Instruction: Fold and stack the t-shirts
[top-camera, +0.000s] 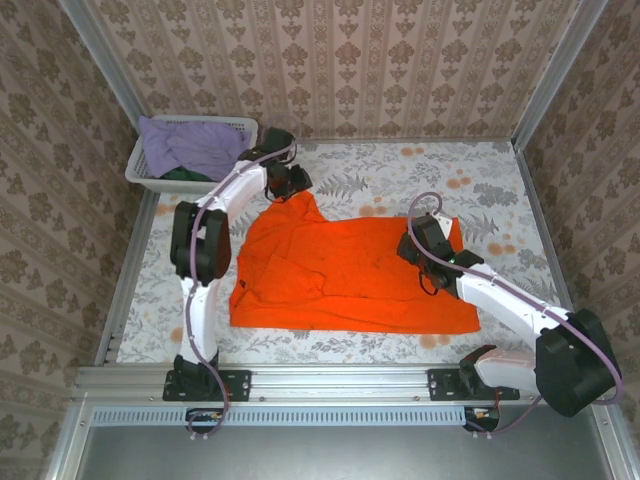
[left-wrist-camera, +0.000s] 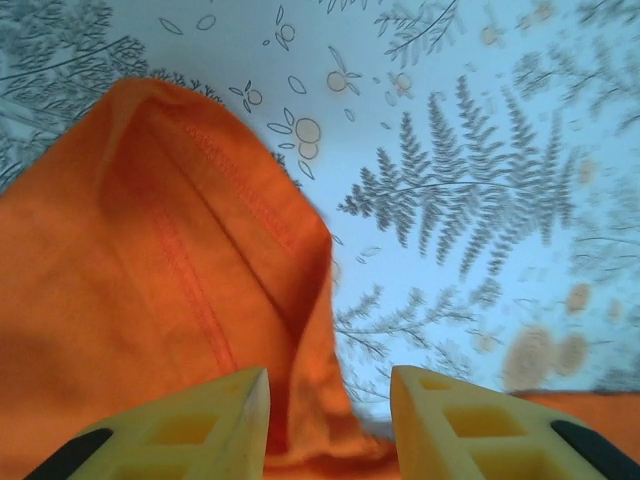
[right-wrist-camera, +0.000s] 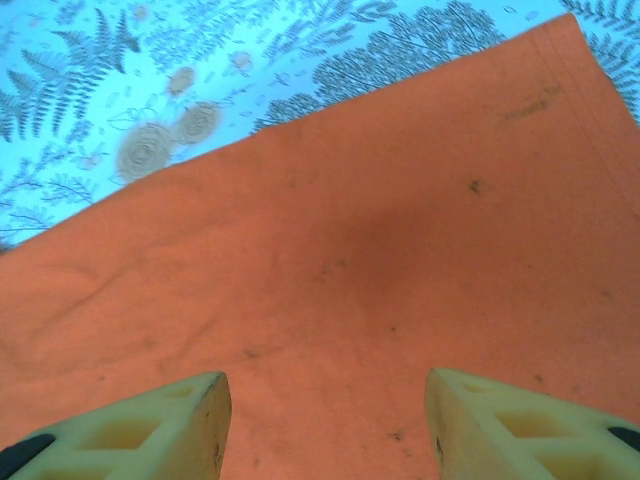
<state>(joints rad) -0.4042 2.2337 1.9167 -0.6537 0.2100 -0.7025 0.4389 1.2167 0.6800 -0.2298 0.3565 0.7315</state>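
Note:
A bright orange t-shirt (top-camera: 340, 280) lies spread flat on the fern-print table, with a sleeve pointing toward the back left. My left gripper (top-camera: 292, 182) is at that sleeve tip. In the left wrist view the left gripper (left-wrist-camera: 328, 372) stands open, and a raised fold of the orange shirt (left-wrist-camera: 150, 260) sits between its fingers, close to the left one. My right gripper (top-camera: 428, 250) hovers over the shirt's upper right part. In the right wrist view the right gripper (right-wrist-camera: 326, 375) is open above flat orange cloth (right-wrist-camera: 380, 230) with small dark specks.
A white lattice basket (top-camera: 240, 125) stands at the back left corner. It holds a lavender t-shirt (top-camera: 190, 140) and a dark green one (top-camera: 185, 174). Patterned walls close in the table on three sides. A metal rail (top-camera: 330, 380) runs along the near edge.

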